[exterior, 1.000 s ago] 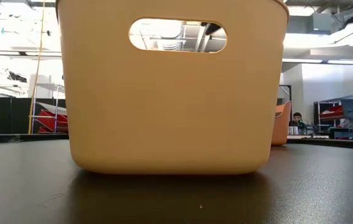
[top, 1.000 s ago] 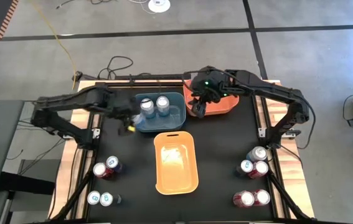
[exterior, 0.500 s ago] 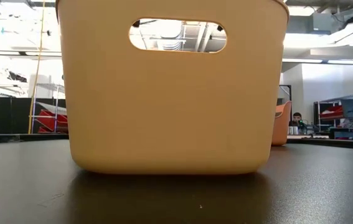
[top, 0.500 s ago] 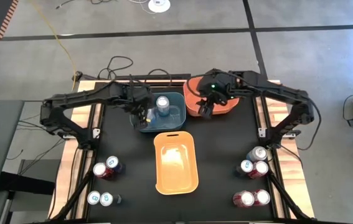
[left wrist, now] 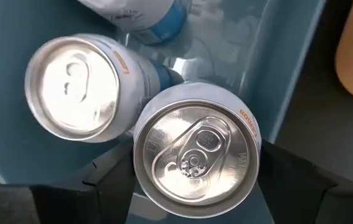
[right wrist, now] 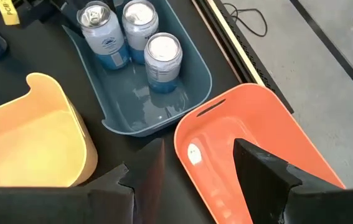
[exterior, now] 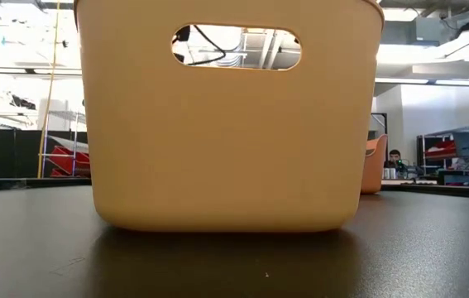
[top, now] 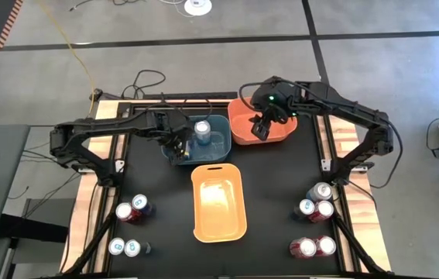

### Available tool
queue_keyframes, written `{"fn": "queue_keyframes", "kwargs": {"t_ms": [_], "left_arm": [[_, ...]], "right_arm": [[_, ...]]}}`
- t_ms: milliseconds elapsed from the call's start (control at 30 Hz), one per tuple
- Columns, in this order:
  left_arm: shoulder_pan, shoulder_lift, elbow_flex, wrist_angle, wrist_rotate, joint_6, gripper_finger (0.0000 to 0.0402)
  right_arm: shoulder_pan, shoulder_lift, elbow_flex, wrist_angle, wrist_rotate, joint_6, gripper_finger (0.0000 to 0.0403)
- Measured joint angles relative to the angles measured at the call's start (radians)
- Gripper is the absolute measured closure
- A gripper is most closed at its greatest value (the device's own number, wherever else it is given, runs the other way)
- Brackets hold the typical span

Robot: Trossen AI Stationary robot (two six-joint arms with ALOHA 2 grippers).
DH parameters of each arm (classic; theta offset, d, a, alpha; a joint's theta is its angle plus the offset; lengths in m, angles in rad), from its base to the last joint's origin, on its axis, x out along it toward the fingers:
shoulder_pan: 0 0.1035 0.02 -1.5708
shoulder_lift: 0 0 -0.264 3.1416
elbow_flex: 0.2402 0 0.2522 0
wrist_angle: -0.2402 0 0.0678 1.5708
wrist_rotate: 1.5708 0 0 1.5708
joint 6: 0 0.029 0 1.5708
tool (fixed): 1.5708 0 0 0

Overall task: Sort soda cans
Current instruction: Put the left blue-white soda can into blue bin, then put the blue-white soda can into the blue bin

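the soda cans (left wrist: 195,155) have shiny brushed-metal tops. the blue bin (right wrist: 188,74), orange bin (right wrist: 263,143) and yellow bin (exterior: 234,149) are smooth, satiny plastic; the table (exterior: 52,248) is matt black.

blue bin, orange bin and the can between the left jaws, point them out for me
blue bin (right wrist: 192,78), right wrist view, on its side wall.
orange bin (right wrist: 269,127), right wrist view, on its bare inner floor.
can between the left jaws (left wrist: 195,152), left wrist view, on its silver top.
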Motion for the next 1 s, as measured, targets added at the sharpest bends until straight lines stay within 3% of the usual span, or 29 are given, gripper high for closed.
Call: {"fn": "queue_keyframes", "kwargs": {"t_ms": [233, 667, 1000], "left_arm": [[0.008, -0.003, -0.067, 0.090, 0.015, 0.013, 0.0102], [0.004, -0.004, -0.064, 0.098, 0.015, 0.026, 0.0088], [-0.001, -0.007, -0.060, 0.059, 0.013, 0.025, 0.0014]], "right_arm": [[0.003, 0.002, 0.000, 0.006, 0.000, 0.030, 0.0194], [0.037, 0.002, 0.000, 0.024, 0.000, 0.076, 0.0194], [0.042, 0.001, 0.000, 0.019, 0.000, 0.091, 0.0194]]}}
